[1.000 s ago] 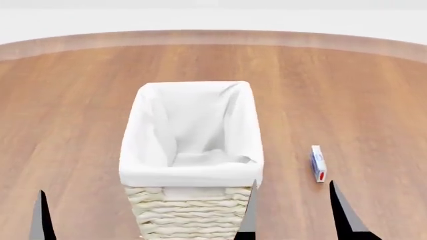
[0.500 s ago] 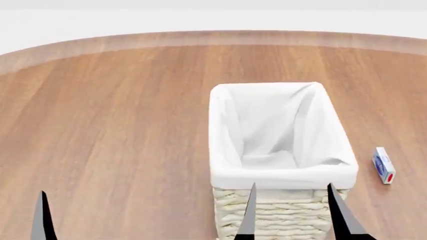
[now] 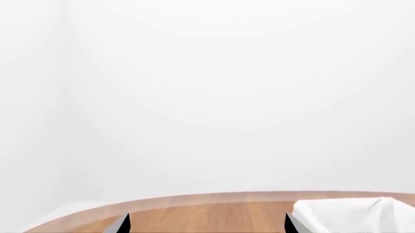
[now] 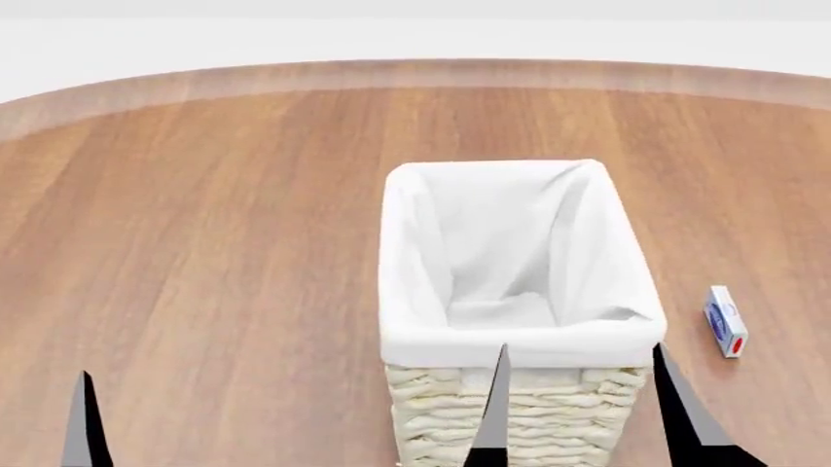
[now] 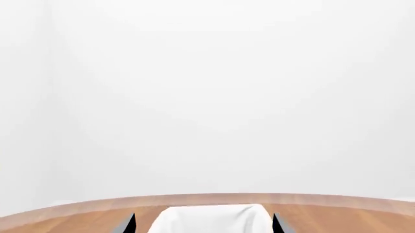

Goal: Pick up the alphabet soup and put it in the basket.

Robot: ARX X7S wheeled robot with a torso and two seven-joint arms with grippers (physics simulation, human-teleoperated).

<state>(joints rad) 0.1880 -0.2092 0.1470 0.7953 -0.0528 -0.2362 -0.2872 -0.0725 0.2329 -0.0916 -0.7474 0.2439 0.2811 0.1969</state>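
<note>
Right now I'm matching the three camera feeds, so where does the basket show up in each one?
Head view: the basket stands right of centre, its wicker wall at the lower edge, a small box to its right.
Left wrist view: only its white lining shows, in the lower right corner.
Right wrist view: the lining sits at bottom centre.
Shared landmark: the curved far edge of the wooden table.

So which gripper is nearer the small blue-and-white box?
The right gripper, fingertips framing the basket beside the box; the left gripper hangs far off.
</note>
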